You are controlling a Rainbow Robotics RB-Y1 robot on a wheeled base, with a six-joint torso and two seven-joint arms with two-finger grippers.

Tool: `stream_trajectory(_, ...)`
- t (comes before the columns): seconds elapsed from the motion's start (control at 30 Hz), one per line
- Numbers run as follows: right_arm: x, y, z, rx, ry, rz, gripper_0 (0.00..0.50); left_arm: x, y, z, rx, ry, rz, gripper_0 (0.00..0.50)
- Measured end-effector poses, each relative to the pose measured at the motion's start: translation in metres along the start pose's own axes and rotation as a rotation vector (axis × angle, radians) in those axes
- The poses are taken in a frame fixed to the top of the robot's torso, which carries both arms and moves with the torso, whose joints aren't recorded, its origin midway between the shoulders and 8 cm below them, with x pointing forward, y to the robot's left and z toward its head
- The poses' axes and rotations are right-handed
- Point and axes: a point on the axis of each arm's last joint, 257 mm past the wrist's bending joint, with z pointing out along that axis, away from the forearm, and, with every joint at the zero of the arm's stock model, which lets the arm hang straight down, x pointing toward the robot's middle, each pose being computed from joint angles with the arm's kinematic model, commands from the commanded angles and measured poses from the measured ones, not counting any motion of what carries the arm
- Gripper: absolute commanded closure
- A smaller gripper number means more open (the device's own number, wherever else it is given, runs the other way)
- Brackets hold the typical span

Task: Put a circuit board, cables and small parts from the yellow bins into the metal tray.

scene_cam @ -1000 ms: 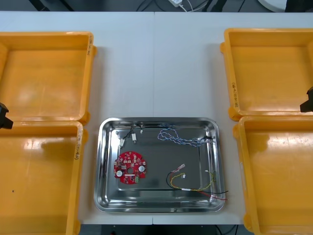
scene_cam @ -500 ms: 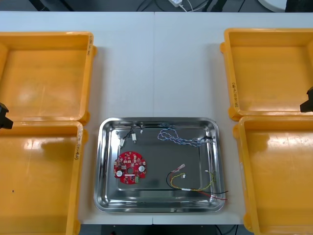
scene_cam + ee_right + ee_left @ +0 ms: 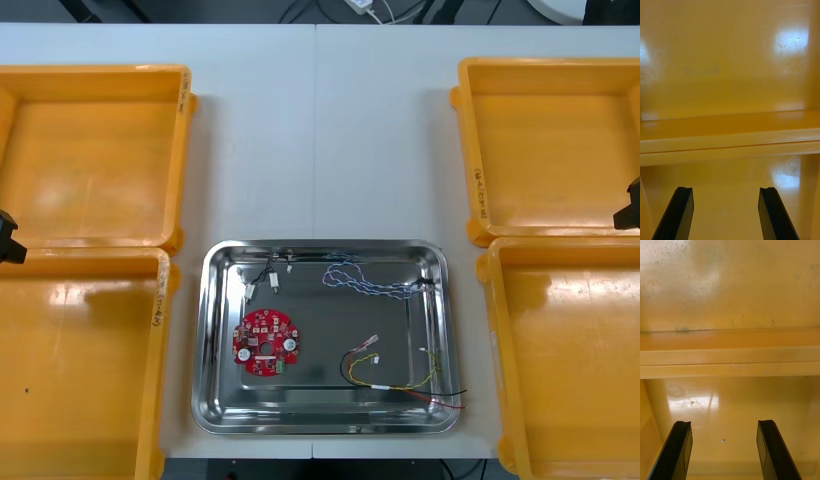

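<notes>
Left gripper (image 3: 724, 423) is hanging with its fingers spread wide and nothing between them, and the right gripper (image 3: 726, 189) is doing the same: wide apart, gripping nothing. Each is hovering well out to its own side of the tray (image 3: 212, 345), over the seam where that side's two yellow bins (image 3: 90, 150) are butting together. My guess is they're parking out there to keep clear of the tray. Inside the tray, the circuit board (image 3: 266, 342) is lying toward the left side. A black cable (image 3: 262, 272) is sitting just beyond it, the blue and white cable (image 3: 365, 280) is running along the far side, and the red and yellow cable (image 3: 400, 385) is curling in the near right corner. Job's basically wrapping up, I'd say, though any small parts are too tiny to tell.
</notes>
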Motion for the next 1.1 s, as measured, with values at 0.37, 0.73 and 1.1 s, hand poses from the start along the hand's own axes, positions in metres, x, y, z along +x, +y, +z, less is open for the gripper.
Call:
stream_trajectory(0.37, 0.0, 0.0, 0.0, 0.0, 0.0, 0.0, 0.0, 0.0, 0.0, 0.0, 0.0, 0.0, 0.0, 0.0)
stream_trajectory(0.73, 0.0, 0.0, 0.0, 0.0, 0.0, 0.0, 0.0, 0.0, 0.0, 0.0, 0.0, 0.0, 0.0, 0.0)
stream_trajectory(1.1, 0.0, 0.0, 0.0, 0.0, 0.0, 0.0, 0.0, 0.0, 0.0, 0.0, 0.0, 0.0, 0.0, 0.0)
